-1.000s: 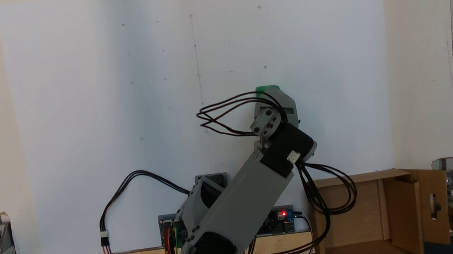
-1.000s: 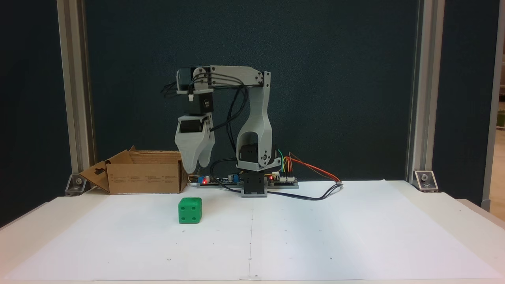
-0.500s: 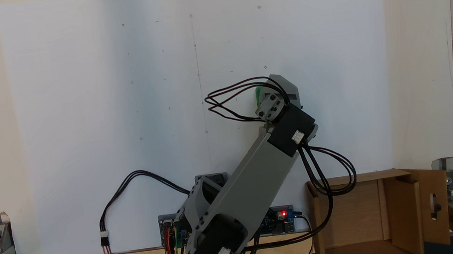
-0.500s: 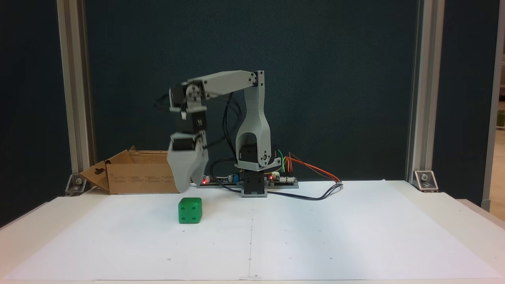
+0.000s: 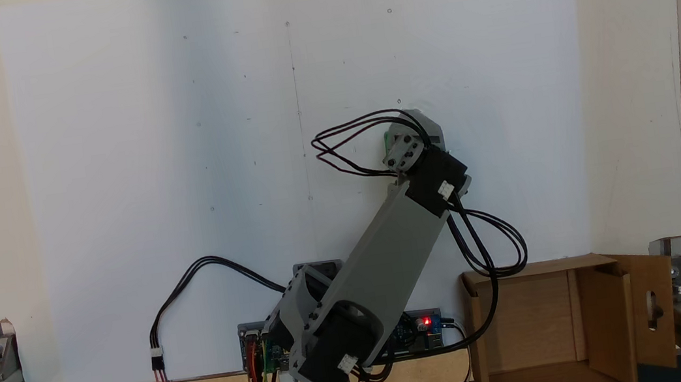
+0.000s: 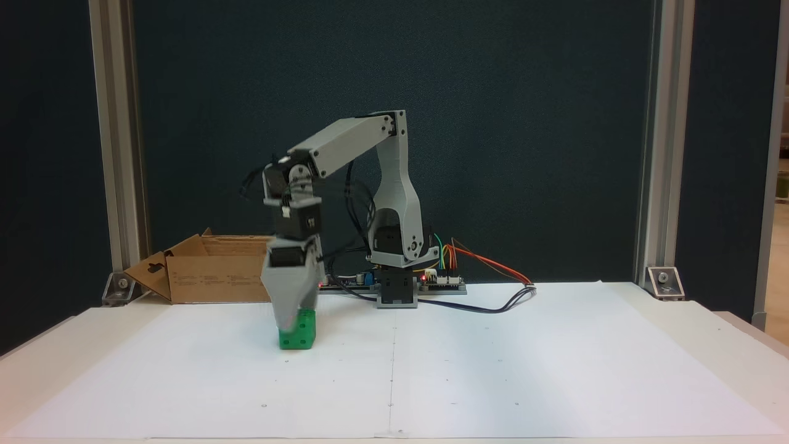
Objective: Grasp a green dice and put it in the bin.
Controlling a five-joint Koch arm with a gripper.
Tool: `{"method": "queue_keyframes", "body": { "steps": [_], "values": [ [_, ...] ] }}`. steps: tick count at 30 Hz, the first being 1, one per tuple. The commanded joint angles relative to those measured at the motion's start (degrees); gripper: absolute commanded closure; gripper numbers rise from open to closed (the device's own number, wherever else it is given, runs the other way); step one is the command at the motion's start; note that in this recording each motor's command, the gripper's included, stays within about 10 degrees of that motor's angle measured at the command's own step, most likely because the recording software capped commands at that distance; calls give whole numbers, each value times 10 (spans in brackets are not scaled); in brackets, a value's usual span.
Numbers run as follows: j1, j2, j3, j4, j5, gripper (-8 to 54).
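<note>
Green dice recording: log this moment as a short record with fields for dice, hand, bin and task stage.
dice: green dice on the white paper, partly covered by the hand
hand: hand pointing down, lowered onto the dice; jaw state unclear
bin: cardboard bin open, behind the dice on the left in a fixed view
stage: dice not lifted; not yet in the bin

A wide white paper sheet [image 6: 493,370] (marked with faint dots and a thin centre line) covers the pale tabletop [image 6: 733,333]. Behind stands a dark blue-black backdrop panel [image 6: 524,123], with silver aluminium frame posts [image 6: 653,148] at 3 and 9 o'clock. Lighting is soft and even.
</note>
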State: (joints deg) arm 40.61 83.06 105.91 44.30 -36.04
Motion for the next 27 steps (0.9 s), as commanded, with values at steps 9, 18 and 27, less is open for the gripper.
{"method": "queue_keyframes", "body": {
  "steps": [9,18,27],
  "values": [
    [-12,8,3,-13,-64,-25],
    [-27,1,4,-38,-62,-12],
    [-25,1,4,-72,-62,7]
  ]
}}
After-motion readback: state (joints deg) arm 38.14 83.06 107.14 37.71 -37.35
